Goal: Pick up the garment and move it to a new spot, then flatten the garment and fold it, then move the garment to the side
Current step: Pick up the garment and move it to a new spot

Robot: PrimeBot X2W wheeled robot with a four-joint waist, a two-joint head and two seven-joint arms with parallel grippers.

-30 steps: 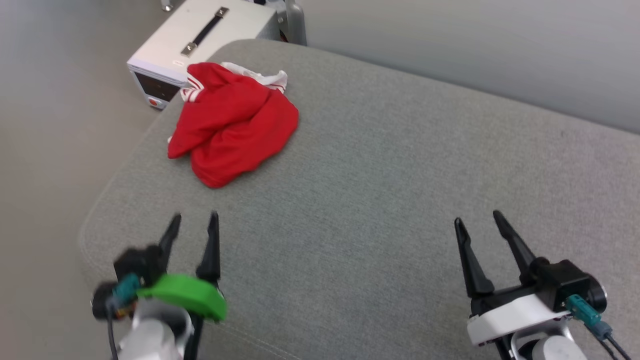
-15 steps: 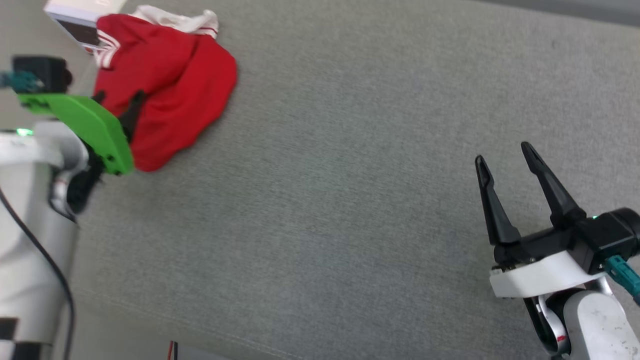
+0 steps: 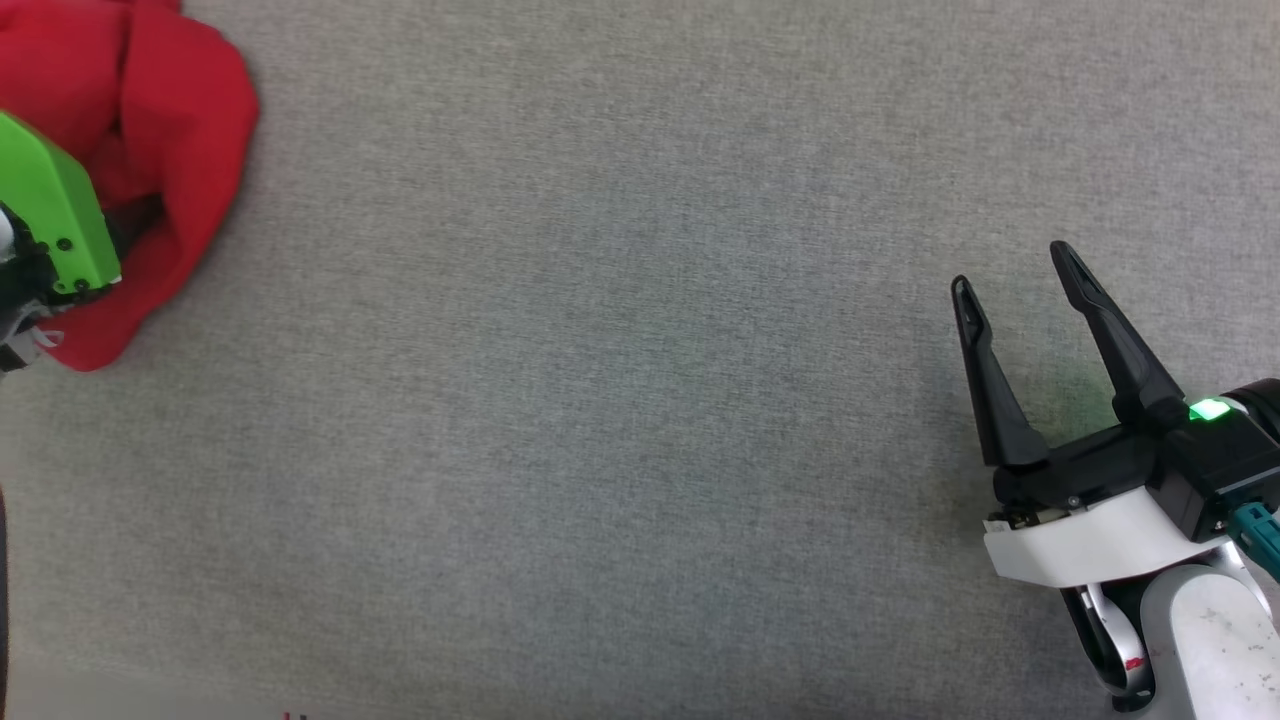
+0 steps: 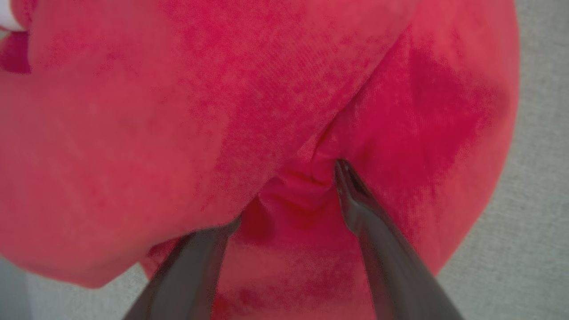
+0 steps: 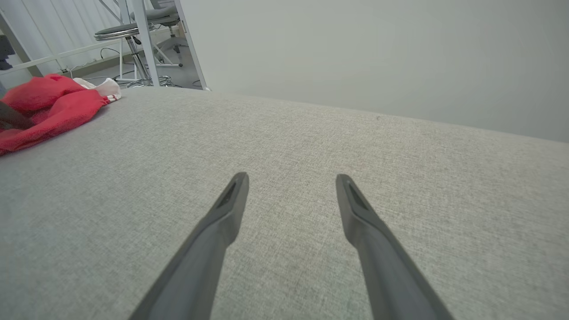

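- The garment lies bunched in the upper left corner of the head view, on a grey cushion.
- In the right wrist view it shows at the left edge as a red heap, with a bit of white, striped trim at its far end.
- The left gripper is unclenched: its fingers stand apart with their tips pressed into the red cloth, a small fold between them, not pinched.
- Its green cover sits at the left edge of the head view, over the garment.
- The right gripper is at the lower right, fingers spread and grasping nothing, above bare cushion, well apart from the garment.
- A stool stands at the upper left of the right wrist view.
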